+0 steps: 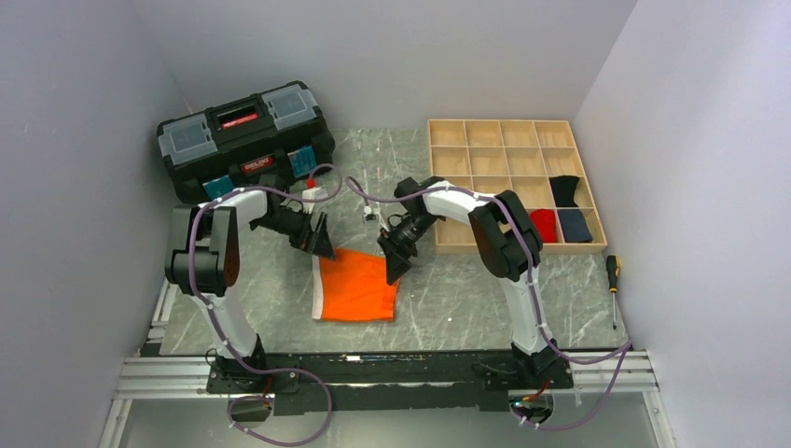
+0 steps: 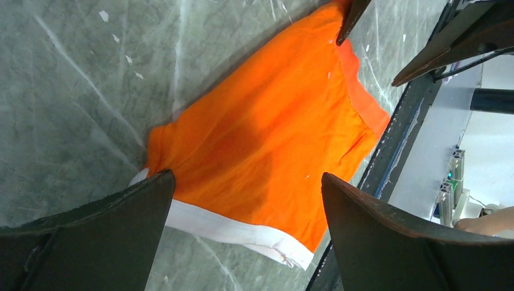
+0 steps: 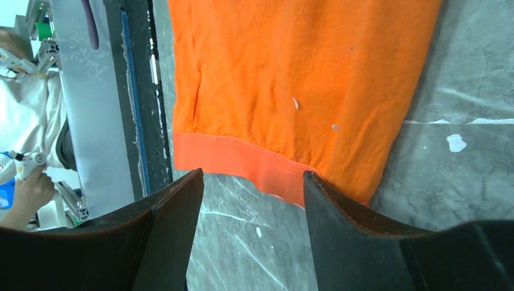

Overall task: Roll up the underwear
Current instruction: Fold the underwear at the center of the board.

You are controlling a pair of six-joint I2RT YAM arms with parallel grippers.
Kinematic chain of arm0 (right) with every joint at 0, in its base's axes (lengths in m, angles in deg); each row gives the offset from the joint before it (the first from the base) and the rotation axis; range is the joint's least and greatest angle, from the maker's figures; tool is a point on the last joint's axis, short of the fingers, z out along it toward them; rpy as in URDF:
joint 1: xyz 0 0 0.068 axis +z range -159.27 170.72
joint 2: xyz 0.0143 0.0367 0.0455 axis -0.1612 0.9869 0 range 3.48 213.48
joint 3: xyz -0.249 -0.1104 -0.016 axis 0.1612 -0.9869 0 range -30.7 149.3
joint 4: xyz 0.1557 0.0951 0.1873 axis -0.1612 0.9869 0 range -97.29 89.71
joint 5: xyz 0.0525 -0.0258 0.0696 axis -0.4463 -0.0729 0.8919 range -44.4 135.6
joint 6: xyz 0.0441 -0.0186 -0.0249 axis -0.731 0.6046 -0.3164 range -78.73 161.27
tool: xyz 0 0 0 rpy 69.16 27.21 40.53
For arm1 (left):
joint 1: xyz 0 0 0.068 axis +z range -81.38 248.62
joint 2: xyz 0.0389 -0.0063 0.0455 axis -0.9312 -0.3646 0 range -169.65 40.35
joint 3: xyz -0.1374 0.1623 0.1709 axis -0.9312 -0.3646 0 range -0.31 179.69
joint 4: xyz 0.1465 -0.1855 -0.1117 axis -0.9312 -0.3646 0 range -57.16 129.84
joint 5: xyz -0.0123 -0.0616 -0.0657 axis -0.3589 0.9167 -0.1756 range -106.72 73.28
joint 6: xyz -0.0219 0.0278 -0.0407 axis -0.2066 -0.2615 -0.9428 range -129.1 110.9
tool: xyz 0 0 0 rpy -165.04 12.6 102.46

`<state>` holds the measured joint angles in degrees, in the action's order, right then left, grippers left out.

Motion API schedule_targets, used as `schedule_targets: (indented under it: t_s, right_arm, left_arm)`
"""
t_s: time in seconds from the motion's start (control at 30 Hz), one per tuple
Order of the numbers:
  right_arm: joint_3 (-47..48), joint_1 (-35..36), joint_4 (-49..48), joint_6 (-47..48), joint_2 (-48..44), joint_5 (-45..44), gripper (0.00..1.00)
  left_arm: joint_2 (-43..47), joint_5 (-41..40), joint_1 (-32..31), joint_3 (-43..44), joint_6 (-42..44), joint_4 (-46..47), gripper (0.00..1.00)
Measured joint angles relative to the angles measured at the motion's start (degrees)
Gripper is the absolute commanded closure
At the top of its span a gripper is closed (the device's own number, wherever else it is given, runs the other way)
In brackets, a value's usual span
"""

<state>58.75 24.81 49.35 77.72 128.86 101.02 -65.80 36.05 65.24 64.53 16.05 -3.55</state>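
Observation:
The orange underwear [image 1: 356, 285] lies flat on the grey marbled table, its white band [image 2: 224, 227] along the left side. My left gripper [image 1: 322, 245] hovers at its far left corner, jaws wide open, with the cloth and white band showing between the fingers [image 2: 247, 176]. My right gripper [image 1: 394, 266] stands at the far right corner, open. In the right wrist view [image 3: 253, 174] bare table shows between its fingers, and the orange hem [image 3: 242, 160] lies just past the tips. Both right fingers show at the top of the left wrist view.
A black toolbox [image 1: 244, 135] stands at the back left. A wooden compartment tray [image 1: 504, 121] at the back right holds red [image 1: 544, 225], black [image 1: 564, 190] and navy [image 1: 575, 225] cloth bundles. A screwdriver [image 1: 613, 280] lies by the right wall.

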Motion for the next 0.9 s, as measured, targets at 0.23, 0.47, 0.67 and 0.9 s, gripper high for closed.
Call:
schedule_targets:
  t_s: [0.23,0.47,0.67,0.9]
  right_arm:
    - [-1.5,-0.2,-0.2,-0.1,-0.2,0.1,0.36]
    - [-1.6,-0.1,-0.1,0.2,-0.9,-1.3,0.36]
    - [-1.4,0.1,1.0,0.9,-3.0,-5.0,0.36]
    - [-5.8,0.7,-1.9,0.5,-13.5,-9.3,0.36]
  left_arm:
    - [0.6,-1.1,-0.2,-1.4,-0.9,2.1,0.01]
    - [1.8,-1.7,-0.5,-2.1,-0.9,2.4,0.01]
    - [3.4,-1.4,-0.5,-2.1,-0.3,1.8,0.01]
    - [15.0,-2.8,-0.5,-5.7,2.2,3.6,0.01]
